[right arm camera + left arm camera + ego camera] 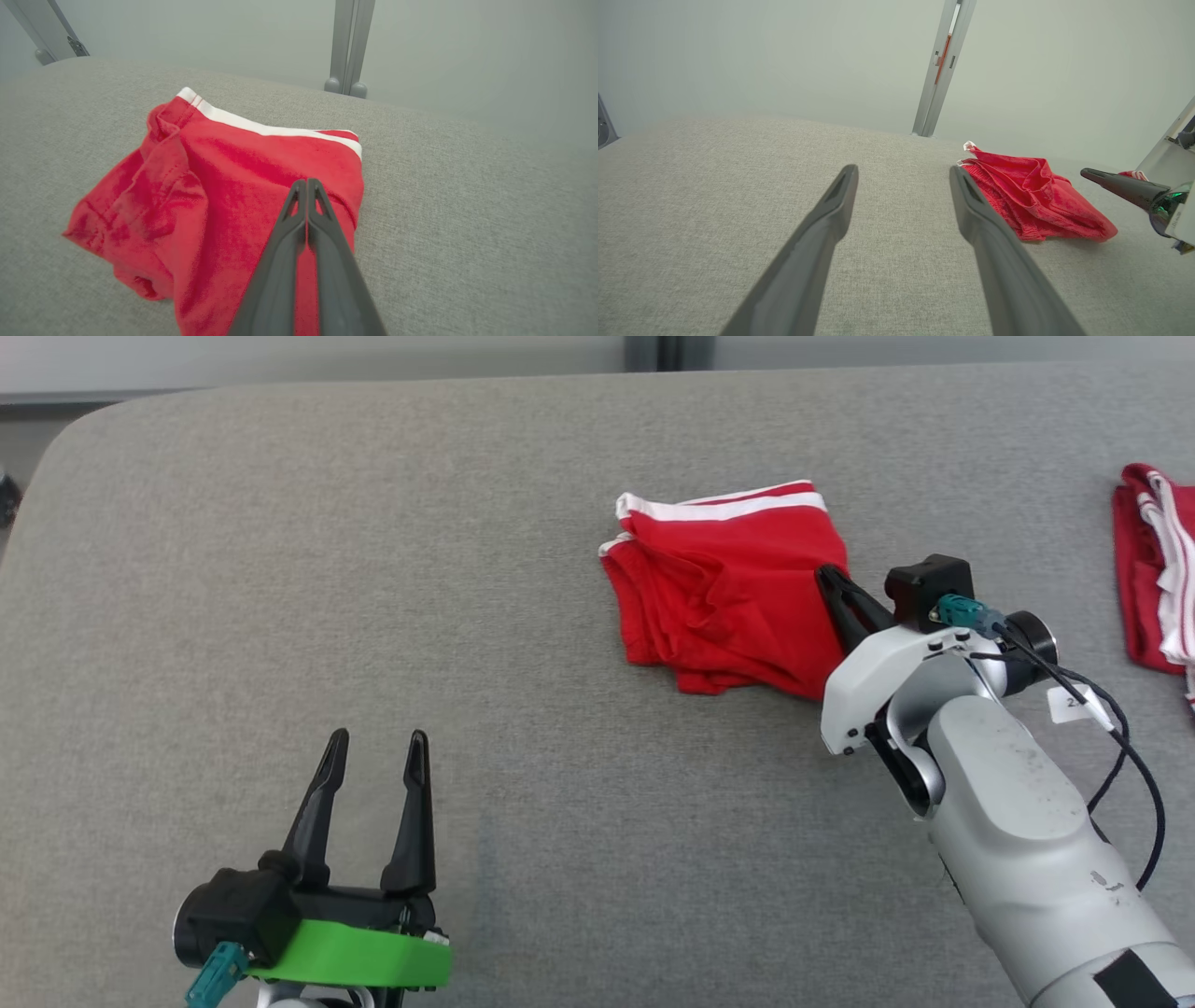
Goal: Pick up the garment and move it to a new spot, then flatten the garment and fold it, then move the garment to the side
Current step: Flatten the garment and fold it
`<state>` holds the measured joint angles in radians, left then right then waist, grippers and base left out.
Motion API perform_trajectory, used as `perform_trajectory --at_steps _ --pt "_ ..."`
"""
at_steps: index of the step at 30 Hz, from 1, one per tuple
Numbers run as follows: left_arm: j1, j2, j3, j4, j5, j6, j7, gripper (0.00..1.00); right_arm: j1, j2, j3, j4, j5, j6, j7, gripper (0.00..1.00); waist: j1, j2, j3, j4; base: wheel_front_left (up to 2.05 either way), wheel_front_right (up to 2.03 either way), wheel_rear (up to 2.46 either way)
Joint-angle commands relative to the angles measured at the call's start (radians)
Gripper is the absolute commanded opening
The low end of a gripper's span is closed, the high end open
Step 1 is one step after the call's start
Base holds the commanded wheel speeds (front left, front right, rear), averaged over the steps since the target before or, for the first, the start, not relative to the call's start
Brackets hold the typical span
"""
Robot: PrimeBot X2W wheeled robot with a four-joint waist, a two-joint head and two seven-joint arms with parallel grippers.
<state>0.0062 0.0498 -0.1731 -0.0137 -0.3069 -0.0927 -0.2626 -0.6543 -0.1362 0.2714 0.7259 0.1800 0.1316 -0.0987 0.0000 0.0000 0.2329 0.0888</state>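
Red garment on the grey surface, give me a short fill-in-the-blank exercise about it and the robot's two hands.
1. The garment is red with a ___ band along one edge.
2. The right hand has its fingers ___, tips at the garment.
3. The left hand has its fingers ___, above the grey surface.
4. A second red garment lies at the head view's ___ edge.
Missing words: white; shut; open; right.

Left gripper (378, 737) fingers spread wide, pointing forward. Right gripper (824, 572) fingers pressed together, pale forearm (1018, 821) angled in from the right.
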Motion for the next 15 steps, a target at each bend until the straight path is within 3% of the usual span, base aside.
perform_trajectory --at_steps 1,8,15 --pt "-0.018 0.002 -0.004 0.003 -0.007 -0.001 -0.003 1.0 -0.021 0.011 -0.006 0.034 -0.004 -0.002 -0.013 0.0 0.0 0.0 0.059 0.079 0.0 0.0 0.0" --pt "-0.015 0.002 -0.003 0.009 -0.02 0.01 -0.003 1.0 -0.052 0.07 0.038 0.18 -0.011 -0.002 -0.083 0.0 0.0 0.0 0.042 0.109 0.0 0.0 0.0" --pt "0.022 0.002 0.01 0.008 -0.014 0.023 -0.003 1.0 0.013 0.087 0.255 0.178 0.09 -0.001 -0.115 0.0 0.0 0.0 -0.012 0.071 0.0 0.0 0.0"
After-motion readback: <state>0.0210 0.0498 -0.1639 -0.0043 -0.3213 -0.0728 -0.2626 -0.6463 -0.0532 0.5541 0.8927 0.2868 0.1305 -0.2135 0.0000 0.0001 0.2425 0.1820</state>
